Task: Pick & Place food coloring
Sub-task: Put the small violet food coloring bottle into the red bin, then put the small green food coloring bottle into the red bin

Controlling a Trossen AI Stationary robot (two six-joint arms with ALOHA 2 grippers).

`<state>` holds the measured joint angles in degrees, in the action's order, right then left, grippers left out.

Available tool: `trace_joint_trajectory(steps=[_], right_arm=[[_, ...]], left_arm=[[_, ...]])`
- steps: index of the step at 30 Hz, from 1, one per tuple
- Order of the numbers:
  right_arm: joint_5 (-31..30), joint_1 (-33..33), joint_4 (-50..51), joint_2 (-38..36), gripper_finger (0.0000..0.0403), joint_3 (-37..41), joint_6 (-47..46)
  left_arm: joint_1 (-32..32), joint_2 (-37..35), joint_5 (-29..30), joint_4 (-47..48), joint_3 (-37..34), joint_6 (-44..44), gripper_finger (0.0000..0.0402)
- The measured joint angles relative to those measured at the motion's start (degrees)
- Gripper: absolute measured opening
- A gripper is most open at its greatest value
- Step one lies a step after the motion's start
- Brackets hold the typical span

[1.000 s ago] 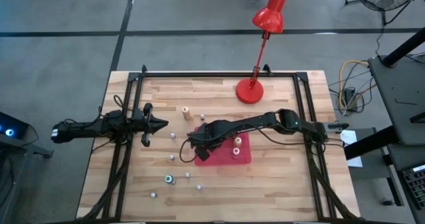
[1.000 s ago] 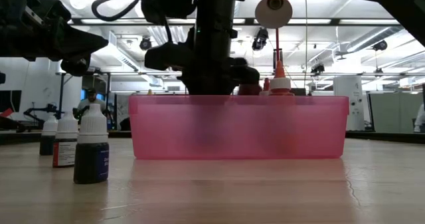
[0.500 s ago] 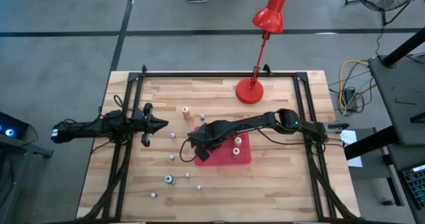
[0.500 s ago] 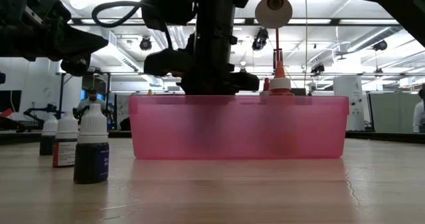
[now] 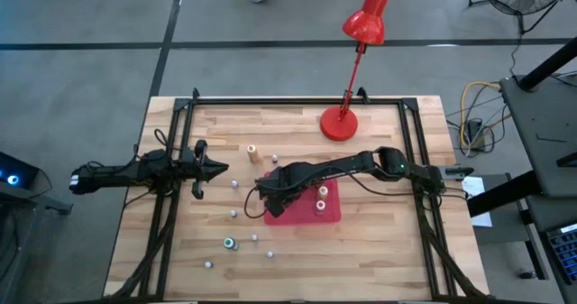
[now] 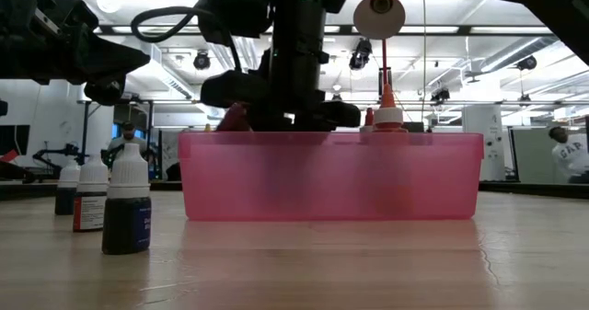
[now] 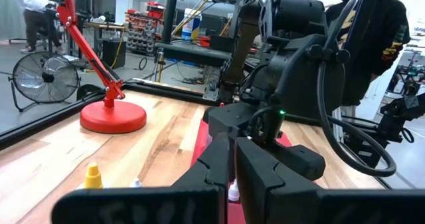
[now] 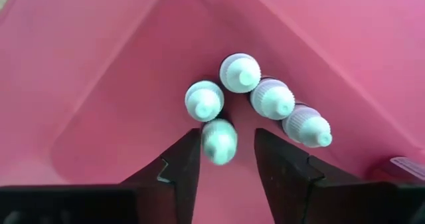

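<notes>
Hovering over corner of red tray (image 5: 330, 216), right gripper (image 8: 222, 159) points down, fingers apart, one white-capped bottle (image 8: 218, 140) between them, contact unclear. Four more capped bottles (image 8: 240, 72) clustered in same tray corner. Orange-tipped bottle (image 5: 322, 193) stands elsewhere in tray. Loose bottles (image 5: 231, 244) scattered on table beside tray. Left gripper (image 5: 213, 169) waits apart from tray; fingers shut.

Dark "GAP" lettering on a person's white top (image 6: 571, 149), bottle labels (image 6: 125, 227) (unreadable)
</notes>
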<state>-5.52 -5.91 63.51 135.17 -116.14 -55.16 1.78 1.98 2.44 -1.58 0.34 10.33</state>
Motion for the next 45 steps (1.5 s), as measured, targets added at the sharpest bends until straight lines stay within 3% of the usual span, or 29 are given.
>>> trace_joint_trajectory(steps=[8,34,40,45], right_arm=[[-0.01,-0.06,0.15,0.00,0.0150,-0.59,-0.13],[-0.08,-0.06,9.42,-0.55,0.0125,-10.63,0.09],[-2.39,-0.06,9.86,-0.55,0.0125,-14.66,2.73],[-4.22,1.04,9.87,-0.61,0.0125,-18.25,10.15]], left_arm=[[0.00,0.00,0.00,0.00,0.00,0.00,0.0000],[0.00,0.00,0.00,0.00,0.00,0.00,0.0000],[0.00,0.00,-0.02,0.00,0.00,0.00,0.0000],[-0.01,0.00,0.00,-0.01,0.00,0.00,0.0000]])
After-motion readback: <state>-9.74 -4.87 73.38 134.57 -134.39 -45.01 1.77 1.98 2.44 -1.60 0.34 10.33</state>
